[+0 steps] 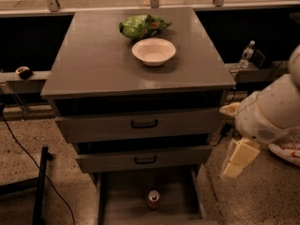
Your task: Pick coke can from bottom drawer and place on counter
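Observation:
The coke can [153, 198] stands upright on the floor of the open bottom drawer [124, 205], near its middle, with the silver top showing. The counter [98, 60] is the grey cabinet top above the three drawers. My gripper [238, 159] hangs from the white arm to the right of the cabinet, level with the middle drawer, above and to the right of the can and apart from it. It holds nothing.
A white bowl [153, 51] and a green chip bag [140, 26] sit on the counter's far half. A water bottle [246, 54] stands on a ledge at the right. A shoe [286, 151] lies on the floor at the right; a black stand [40, 182] is at the left.

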### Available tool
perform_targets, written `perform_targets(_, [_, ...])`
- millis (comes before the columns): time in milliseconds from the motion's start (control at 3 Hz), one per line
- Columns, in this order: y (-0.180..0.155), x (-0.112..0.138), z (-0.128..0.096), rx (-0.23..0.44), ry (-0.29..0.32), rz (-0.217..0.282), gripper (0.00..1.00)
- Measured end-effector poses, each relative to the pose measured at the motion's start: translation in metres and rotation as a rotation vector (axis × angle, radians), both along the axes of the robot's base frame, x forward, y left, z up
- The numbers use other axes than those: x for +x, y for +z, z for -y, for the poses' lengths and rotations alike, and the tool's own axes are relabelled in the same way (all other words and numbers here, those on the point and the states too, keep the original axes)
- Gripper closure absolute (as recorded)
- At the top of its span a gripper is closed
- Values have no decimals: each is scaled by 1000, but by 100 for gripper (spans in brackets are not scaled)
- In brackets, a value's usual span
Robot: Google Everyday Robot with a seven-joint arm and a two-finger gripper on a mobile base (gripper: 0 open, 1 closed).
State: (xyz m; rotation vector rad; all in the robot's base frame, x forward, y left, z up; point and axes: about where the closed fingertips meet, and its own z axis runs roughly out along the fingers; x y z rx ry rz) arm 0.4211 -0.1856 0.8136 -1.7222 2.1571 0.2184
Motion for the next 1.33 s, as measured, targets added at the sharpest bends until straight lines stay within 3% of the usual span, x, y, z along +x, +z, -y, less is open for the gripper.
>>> perform_targets(333, [-4,-3,5,-14,45,5,0])
perform_targets(667, [-45,-11,-22,164,88,-10,0])
perform_targets(1000, [-143,-8,-87,431,119,-12,0])
perform_targets(1333, [-184,11,-109,496,151,66,0])
